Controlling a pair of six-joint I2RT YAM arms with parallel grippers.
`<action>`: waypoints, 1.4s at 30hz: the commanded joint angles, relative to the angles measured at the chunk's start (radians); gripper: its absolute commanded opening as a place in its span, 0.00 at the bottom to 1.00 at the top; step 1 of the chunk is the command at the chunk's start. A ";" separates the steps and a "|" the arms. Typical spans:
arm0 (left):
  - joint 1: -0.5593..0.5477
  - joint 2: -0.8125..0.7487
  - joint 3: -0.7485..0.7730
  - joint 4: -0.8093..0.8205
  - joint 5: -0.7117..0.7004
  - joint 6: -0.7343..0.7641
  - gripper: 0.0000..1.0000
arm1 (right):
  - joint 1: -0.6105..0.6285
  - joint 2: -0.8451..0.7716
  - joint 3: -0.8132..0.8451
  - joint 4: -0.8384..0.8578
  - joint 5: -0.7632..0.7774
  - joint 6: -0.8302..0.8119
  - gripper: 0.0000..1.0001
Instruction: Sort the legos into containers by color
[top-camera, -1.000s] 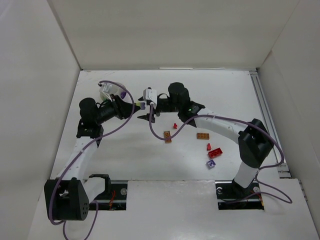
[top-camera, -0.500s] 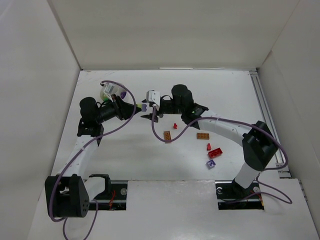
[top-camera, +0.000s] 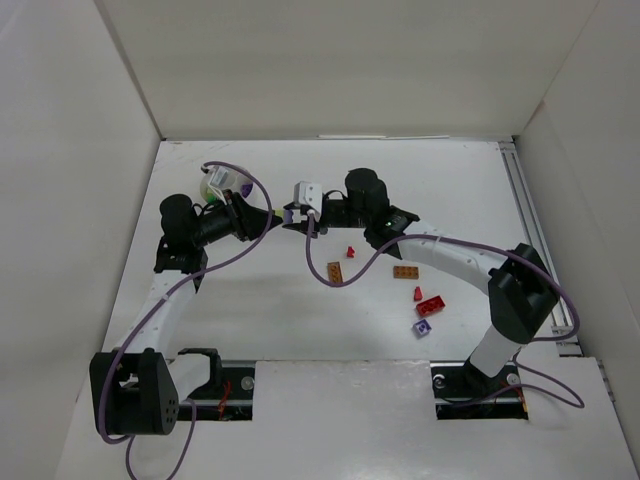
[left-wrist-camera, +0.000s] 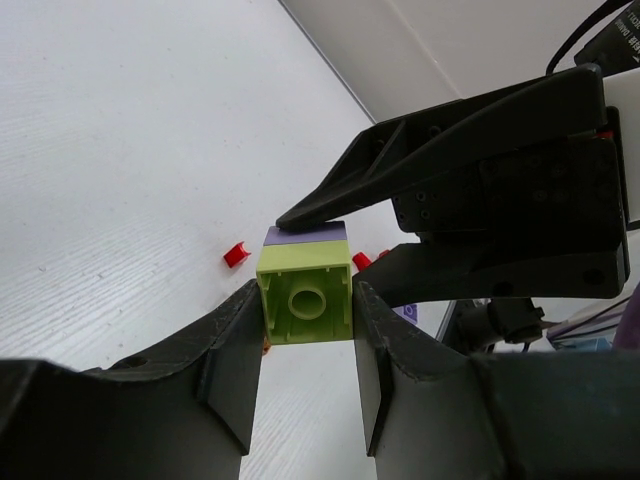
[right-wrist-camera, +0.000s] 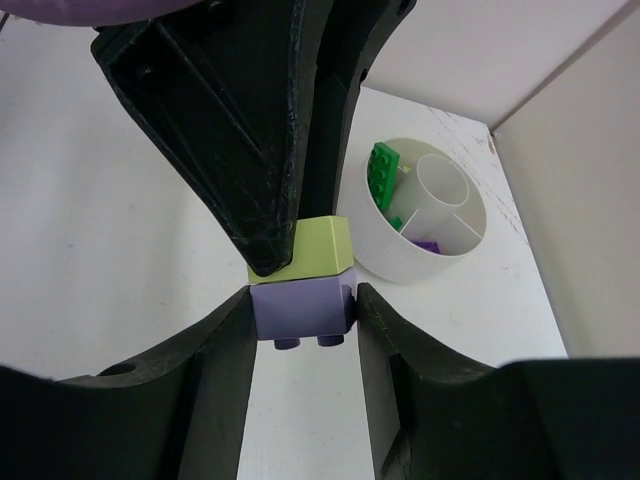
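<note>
A lime-yellow brick and a pale purple brick are stacked together, held in the air between both grippers. My left gripper is shut on the lime-yellow brick, which also shows in the right wrist view. My right gripper is shut on the purple brick, which also shows in the left wrist view. The round white dish stands just behind, holding a green brick and a purple piece. In the top view the dish is partly hidden by the left wrist.
Loose bricks lie on the table right of centre: a tiny red one, an orange-brown one, a flat orange-brown one, two red ones and a purple one. White walls enclose three sides.
Both grippers have shifted slightly to the right with the joined bricks still between them. The right gripper has closed on the purple brick.
</note>
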 joint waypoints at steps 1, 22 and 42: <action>-0.001 -0.014 0.027 0.036 0.021 0.022 0.00 | 0.006 -0.016 0.030 0.043 -0.067 -0.009 0.47; 0.186 0.103 0.201 -0.186 -0.268 0.081 0.00 | -0.114 -0.035 -0.102 0.004 0.048 0.049 0.08; 0.215 0.568 0.629 -0.498 -1.032 0.103 0.00 | -0.207 0.074 0.033 -0.086 0.030 0.080 0.11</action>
